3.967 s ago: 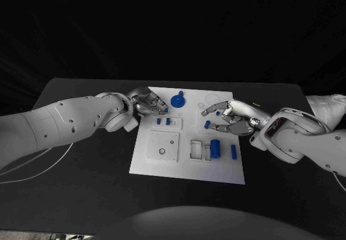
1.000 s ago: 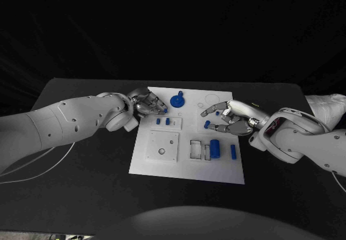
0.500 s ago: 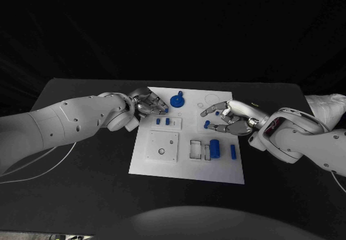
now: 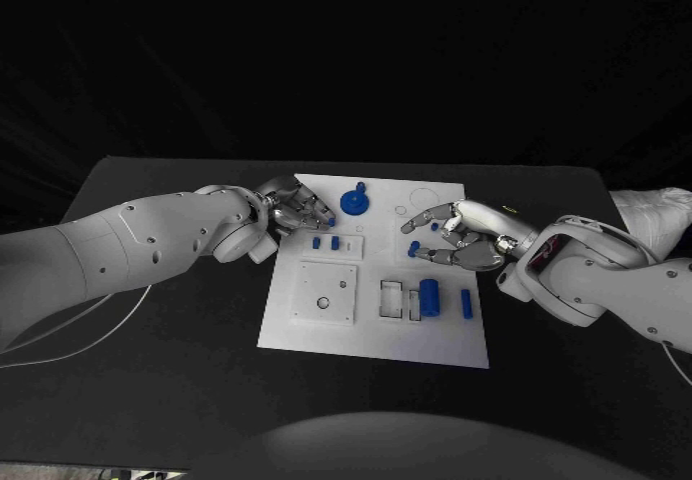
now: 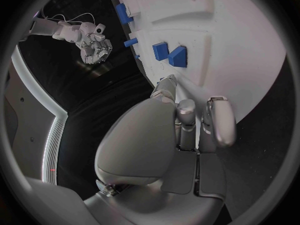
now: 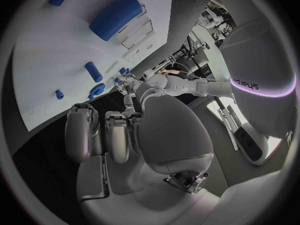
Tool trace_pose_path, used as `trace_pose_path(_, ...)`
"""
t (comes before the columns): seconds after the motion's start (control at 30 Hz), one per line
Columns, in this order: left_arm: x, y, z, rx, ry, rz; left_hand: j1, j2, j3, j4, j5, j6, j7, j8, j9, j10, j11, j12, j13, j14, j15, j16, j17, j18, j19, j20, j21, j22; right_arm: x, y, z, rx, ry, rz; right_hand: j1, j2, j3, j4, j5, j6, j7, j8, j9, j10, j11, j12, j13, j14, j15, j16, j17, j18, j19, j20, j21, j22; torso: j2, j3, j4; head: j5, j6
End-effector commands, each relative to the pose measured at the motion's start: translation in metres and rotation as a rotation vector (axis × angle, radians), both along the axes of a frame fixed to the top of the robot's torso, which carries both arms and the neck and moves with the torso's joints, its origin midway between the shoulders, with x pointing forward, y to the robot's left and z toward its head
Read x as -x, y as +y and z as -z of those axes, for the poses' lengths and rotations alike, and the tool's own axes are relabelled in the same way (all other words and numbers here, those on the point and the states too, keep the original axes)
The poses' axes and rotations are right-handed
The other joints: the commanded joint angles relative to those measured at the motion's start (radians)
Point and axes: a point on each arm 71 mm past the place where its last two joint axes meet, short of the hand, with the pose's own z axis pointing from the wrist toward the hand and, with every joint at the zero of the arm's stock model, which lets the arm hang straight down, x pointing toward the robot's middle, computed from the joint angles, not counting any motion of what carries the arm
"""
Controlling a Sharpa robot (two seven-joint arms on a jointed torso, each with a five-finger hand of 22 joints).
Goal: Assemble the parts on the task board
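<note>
The white task board (image 4: 378,330) lies in the middle of the table. On it are a round blue knob (image 4: 356,207), two small blue blocks (image 4: 326,242), a short blue peg (image 4: 414,248), a blue cylinder (image 4: 430,294) and a slim blue bar (image 4: 467,303). My left hand (image 4: 299,210) sits at the board's far left corner with its fingers loosely bent. Its thumb tip (image 5: 165,85) touches the board close to the two blocks (image 5: 169,53), and it holds a small blue block at its fingertips. My right hand (image 4: 462,236) hovers over the board's right half beside the peg (image 6: 94,71), fingers apart and empty.
A raised white square block (image 4: 327,290) with a hole stands on the board's left half. Beside the cylinder are rectangular slots (image 4: 392,298). Black table (image 4: 173,380) surrounds the board, and a thin white cable (image 4: 87,320) trails under my left arm.
</note>
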Motion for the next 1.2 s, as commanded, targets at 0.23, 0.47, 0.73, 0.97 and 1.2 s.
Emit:
trace_pose_path(0.23, 0.0015, -0.0004, 0.0035, -0.004, 0.029, 0.004, 0.012, 0.001, 0.006, -0.002, -0.005, -0.007, 0.0, 0.003, 0.0, -0.009, 0.0, -0.006, -0.001, -0.007, 0.0, -0.005, -0.002, 0.005, -0.006, 0.002, -0.003, 0.185, 0.0008, 0.0008, 0.0014, 0.008, 0.012, -0.007, 0.003, 0.009, 0.003, 0.003, -0.007, 0.009, 0.002, -0.004, 0.002, 0.106, -0.002, 0.003, 0.263, 0.106, 0.0, 0.003, 0.263, -0.003, 0.002, -0.005, 0.002, 0.197, 0.0, -0.0001, 0.0002, 0.003, 0.0)
trace_pose_path(0.47, 0.0013, -0.0012, 0.0043, -0.011, 0.034, 0.0, 0.012, 0.0, 0.009, -0.001, -0.005, -0.012, 0.0, 0.0, -0.001, -0.009, 0.001, -0.009, -0.003, -0.012, 0.0, -0.008, -0.008, 0.006, -0.009, 0.003, -0.006, 0.184, 0.001, 0.0009, 0.0015, 0.008, 0.014, -0.007, 0.003, 0.01, 0.003, 0.003, -0.007, 0.01, 0.002, -0.004, 0.002, 0.106, -0.001, 0.003, 0.263, 0.106, 0.0, 0.003, 0.263, -0.003, 0.001, -0.005, 0.002, 0.196, 0.0, 0.0, -0.0001, 0.004, 0.0)
trace_pose_path(0.73, 0.0013, -0.001, 0.0051, -0.019, 0.043, -0.004, 0.01, -0.004, 0.014, 0.004, -0.008, -0.033, 0.001, -0.012, -0.009, -0.042, 0.004, -0.025, -0.029, -0.021, 0.003, -0.014, -0.015, 0.008, -0.015, 0.005, -0.013, 0.182, 0.0011, 0.0005, 0.0017, 0.009, 0.016, -0.007, 0.003, 0.01, 0.003, 0.003, -0.007, 0.01, 0.002, -0.004, 0.002, 0.106, -0.001, 0.003, 0.263, 0.106, 0.0, 0.003, 0.263, -0.003, 0.001, -0.005, 0.002, 0.196, 0.0, 0.0005, 0.0001, 0.005, 0.0)
trace_pose_path(0.97, 0.0018, 0.0008, 0.0063, -0.026, 0.057, -0.004, 0.01, -0.021, 0.028, 0.009, -0.01, -0.131, -0.002, -0.027, -0.036, -0.095, 0.011, -0.062, -0.076, -0.038, 0.008, -0.026, -0.029, 0.01, -0.026, 0.01, -0.025, 0.178, 0.0012, 0.0003, 0.0017, 0.01, 0.016, -0.006, 0.003, 0.01, 0.003, 0.003, -0.008, 0.012, 0.003, -0.005, 0.003, 0.106, -0.001, 0.003, 0.263, 0.106, 0.0, 0.003, 0.263, -0.003, 0.002, -0.005, 0.002, 0.196, 0.0, 0.0, -0.0003, 0.006, 0.0)
trace_pose_path(1.2, 0.0019, 0.0049, 0.0064, -0.029, 0.059, -0.011, 0.01, -0.039, 0.039, 0.009, -0.01, -0.226, -0.017, -0.023, -0.06, -0.112, 0.02, -0.075, -0.088, -0.048, 0.015, -0.033, -0.034, 0.013, -0.036, 0.016, -0.036, 0.175, 0.0009, -0.0005, 0.0017, 0.01, 0.015, -0.004, 0.003, 0.009, 0.003, 0.002, -0.008, 0.012, 0.003, -0.005, 0.003, 0.106, -0.001, 0.003, 0.263, 0.106, 0.0, 0.003, 0.263, -0.003, 0.001, -0.005, 0.002, 0.196, 0.0, -0.0005, -0.0008, 0.006, 0.0)
